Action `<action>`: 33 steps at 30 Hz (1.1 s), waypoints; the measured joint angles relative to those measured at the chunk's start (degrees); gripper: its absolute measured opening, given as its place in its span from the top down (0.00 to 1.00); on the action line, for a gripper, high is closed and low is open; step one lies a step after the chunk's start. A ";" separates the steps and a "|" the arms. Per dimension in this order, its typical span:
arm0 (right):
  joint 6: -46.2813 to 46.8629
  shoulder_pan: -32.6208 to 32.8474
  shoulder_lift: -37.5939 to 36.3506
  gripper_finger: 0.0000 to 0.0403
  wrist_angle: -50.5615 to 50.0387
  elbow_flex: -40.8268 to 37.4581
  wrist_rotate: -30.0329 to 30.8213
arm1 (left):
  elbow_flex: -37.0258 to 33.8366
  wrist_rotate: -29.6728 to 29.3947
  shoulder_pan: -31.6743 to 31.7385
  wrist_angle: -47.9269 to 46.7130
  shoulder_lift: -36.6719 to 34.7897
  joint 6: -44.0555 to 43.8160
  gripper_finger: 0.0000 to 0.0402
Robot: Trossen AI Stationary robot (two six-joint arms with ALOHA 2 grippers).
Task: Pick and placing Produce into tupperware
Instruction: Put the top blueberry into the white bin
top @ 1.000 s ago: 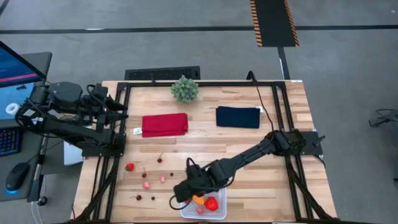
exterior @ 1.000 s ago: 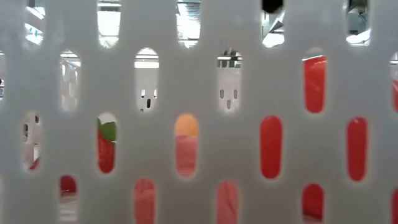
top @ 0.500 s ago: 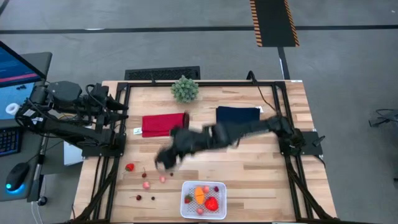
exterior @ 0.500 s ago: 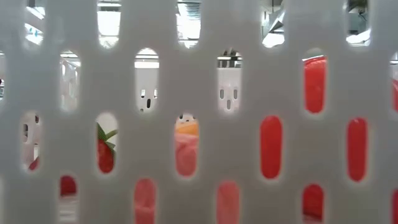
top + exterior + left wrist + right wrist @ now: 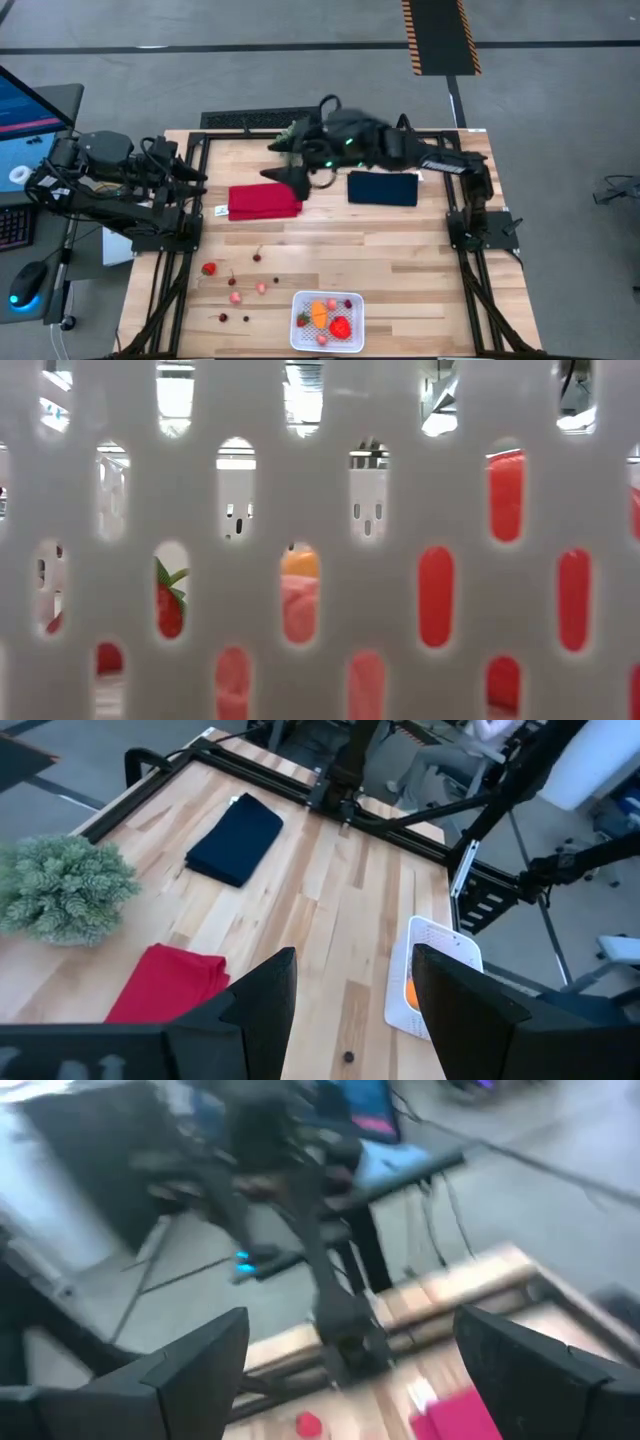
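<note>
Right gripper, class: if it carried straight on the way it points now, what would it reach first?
That's unclear: the right gripper is open, but what it would reach first can't be told from these views.

A red folded cloth point(image 5: 262, 202) and a navy folded cloth point(image 5: 383, 189) are laid on the wooden worktop point(image 5: 400, 260); a bushy green plant point(image 5: 62, 890) is set near its far edge.

My high view looks straight down on the whole pale wooden slatted table point(image 5: 400, 260). My low view sits pressed against the small white perforated plastic container point(image 5: 330, 510), peering through its slots. The left wrist view looks across the tabletop; it shares the folded red cloth point(image 5: 165, 985) with the high view point(image 5: 264, 201).
</note>
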 joint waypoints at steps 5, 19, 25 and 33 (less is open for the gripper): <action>-8.06 -4.25 -1.56 0.07 12.20 0.04 -16.39 | 0.00 -2.65 -0.01 -0.01 0.40 -2.64 0.53; 5.40 -4.87 3.91 0.07 64.24 -21.71 -30.35 | 0.00 -13.51 0.00 0.22 1.95 -5.01 0.53; 12.11 -7.43 2.74 0.07 83.29 -39.22 -34.75 | 0.00 -13.52 0.00 0.14 3.29 -5.68 0.53; 15.80 -10.03 -2.86 0.07 99.31 -59.10 -34.54 | 0.00 -13.85 0.00 0.08 4.48 -6.91 0.53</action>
